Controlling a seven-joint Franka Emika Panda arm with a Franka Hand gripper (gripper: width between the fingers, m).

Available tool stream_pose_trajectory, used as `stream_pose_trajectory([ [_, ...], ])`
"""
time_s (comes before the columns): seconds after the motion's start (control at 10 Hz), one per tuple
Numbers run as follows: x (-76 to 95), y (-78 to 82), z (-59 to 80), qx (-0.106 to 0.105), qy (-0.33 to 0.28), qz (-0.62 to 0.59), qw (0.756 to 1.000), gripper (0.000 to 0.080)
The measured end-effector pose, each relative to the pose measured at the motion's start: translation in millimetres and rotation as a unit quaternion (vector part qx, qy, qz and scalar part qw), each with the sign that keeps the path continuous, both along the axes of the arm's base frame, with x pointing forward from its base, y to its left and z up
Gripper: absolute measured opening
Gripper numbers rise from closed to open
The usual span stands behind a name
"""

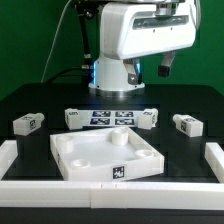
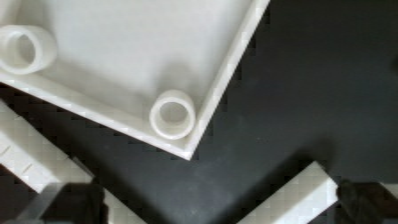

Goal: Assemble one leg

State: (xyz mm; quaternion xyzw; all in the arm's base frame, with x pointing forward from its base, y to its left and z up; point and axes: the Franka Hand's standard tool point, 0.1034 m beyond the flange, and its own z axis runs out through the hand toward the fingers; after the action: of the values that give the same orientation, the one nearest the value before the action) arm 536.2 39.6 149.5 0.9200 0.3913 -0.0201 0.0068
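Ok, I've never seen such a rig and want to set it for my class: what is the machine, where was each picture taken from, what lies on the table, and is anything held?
The white machine is a robot arm ending in a two-finger gripper. One picture comes from a camera off the arm, facing the black table. The other comes from a camera on the wrist, looking down past the gripper. On the table lie a large white square piece with round corner holes, four small white tagged legs, and a flat marker board behind the square piece. White rails border the area. The gripper is open and holds nothing. The wrist view shows a corner of the square piece beneath it.
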Motion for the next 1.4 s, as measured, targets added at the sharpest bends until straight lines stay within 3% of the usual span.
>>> stream_pose_trajectory([
  [0.8,-1.1,-1.3,-2.5,0.002,-0.005,0.027,1.0,0.065],
  [1.1,-32.6,-30.4,-28.5,0.017,-0.02,0.195,0.98,0.065],
  [1.4,-46.3,-57.9,-58.6,0.025,-0.004,0.289,0.957,0.065],
])
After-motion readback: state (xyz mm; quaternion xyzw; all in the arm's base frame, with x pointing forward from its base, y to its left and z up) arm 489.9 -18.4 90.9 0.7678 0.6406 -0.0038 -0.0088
